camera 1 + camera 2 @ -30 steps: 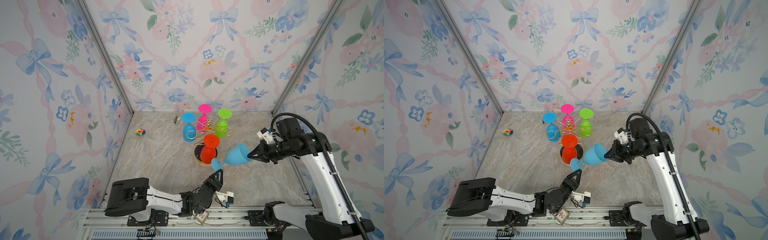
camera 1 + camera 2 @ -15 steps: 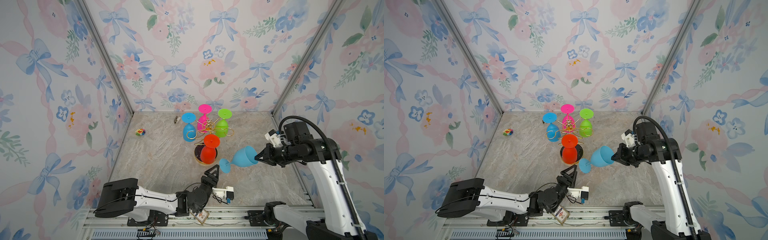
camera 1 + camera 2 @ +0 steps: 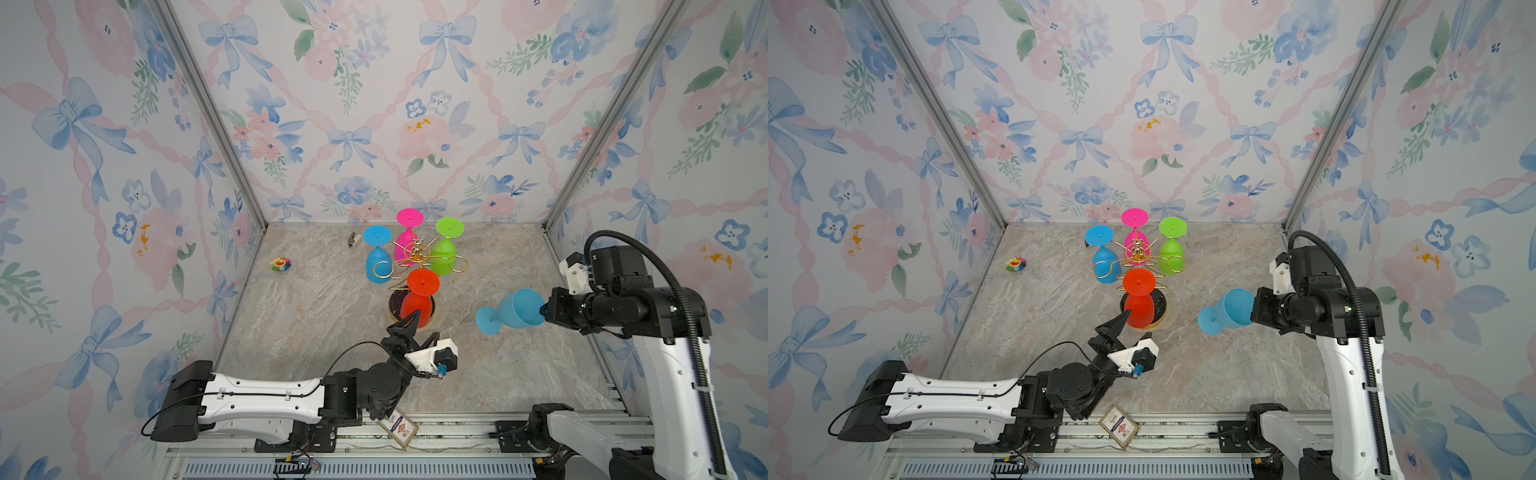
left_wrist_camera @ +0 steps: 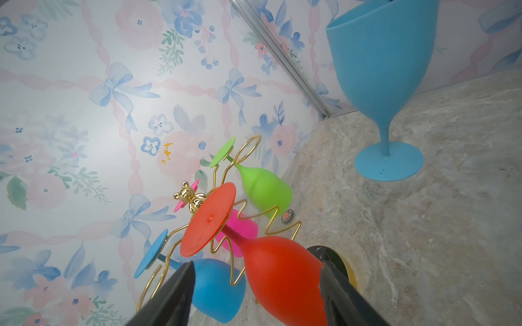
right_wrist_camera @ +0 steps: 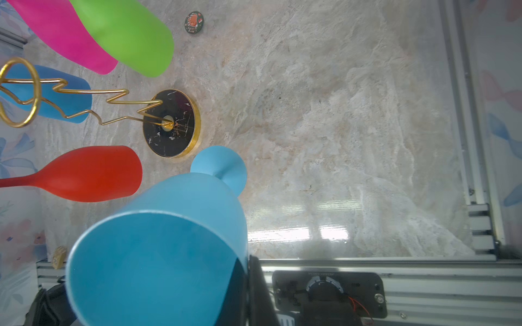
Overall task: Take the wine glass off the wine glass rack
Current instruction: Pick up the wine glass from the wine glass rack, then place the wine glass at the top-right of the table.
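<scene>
My right gripper (image 3: 541, 310) is clamped on the rim of the light blue wine glass (image 3: 515, 312), which is tilted and apart from the wine glass rack (image 3: 417, 252). My left gripper (image 3: 419, 330) stands open, empty, just before the hanging red glass (image 3: 419, 306).

A marble-look bench (image 3: 316, 307) sits inside walls (image 3: 374, 104) papered with flowers and bows. A small multicoloured toy (image 3: 281, 264) lies near the left wall. A greyish scrap (image 3: 354, 240), too small to identify, lies near the back. A round dark badge (image 5: 194, 23) lies flat on the bench, and a printed card (image 3: 398, 428) rests at the front rail.
</scene>
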Motion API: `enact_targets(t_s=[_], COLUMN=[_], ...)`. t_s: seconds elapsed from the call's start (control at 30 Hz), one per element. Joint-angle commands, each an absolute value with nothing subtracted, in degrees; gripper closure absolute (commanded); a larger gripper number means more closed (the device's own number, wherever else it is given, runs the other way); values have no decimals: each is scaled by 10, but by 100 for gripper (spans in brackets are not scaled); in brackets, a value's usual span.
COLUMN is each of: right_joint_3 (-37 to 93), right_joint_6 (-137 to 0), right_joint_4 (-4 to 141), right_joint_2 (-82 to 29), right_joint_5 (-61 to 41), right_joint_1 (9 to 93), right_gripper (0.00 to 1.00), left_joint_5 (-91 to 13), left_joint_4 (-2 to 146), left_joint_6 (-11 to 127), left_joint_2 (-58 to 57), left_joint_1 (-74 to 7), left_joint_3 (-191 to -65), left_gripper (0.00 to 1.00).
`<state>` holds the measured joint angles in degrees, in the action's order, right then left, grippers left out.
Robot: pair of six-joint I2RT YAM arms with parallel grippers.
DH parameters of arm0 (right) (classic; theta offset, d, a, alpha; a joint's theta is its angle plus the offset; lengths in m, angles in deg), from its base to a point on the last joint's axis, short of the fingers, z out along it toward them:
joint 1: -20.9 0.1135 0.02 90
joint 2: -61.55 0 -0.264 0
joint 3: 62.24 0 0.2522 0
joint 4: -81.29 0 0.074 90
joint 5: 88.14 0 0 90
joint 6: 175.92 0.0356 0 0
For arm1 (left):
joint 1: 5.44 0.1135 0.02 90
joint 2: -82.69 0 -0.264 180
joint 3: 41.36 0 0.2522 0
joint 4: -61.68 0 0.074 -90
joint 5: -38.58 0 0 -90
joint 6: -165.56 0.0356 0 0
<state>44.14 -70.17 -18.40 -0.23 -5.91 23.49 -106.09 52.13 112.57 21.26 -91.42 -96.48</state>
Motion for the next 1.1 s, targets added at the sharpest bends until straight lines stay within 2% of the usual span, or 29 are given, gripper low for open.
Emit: enact_targets(t_s=[0.0,0.4,0.6,1.07], right_joint_3=[472,572,609,793], right_joint_6=[-742,-787,-801,-812], right_joint_4=[-177,-119,-93,-111], right_joint_2=[-18,-147,-230,-472], right_joint_5=[0,54,54,51], right_joint_1=[225,211,184,177], right_gripper=[100,100,100,100], left_joint_5=[-1073,-1042,-1020,-960], left_joint_4=[639,726,762,767], left_joint_6=[986,824,783,685], left_joint_2=[223,338,333,330], left_joint_1=[-917,-911,-906,-885], left_joint_3=[-998,-1014,-1028,-1047], left_gripper=[27,19,18,18])
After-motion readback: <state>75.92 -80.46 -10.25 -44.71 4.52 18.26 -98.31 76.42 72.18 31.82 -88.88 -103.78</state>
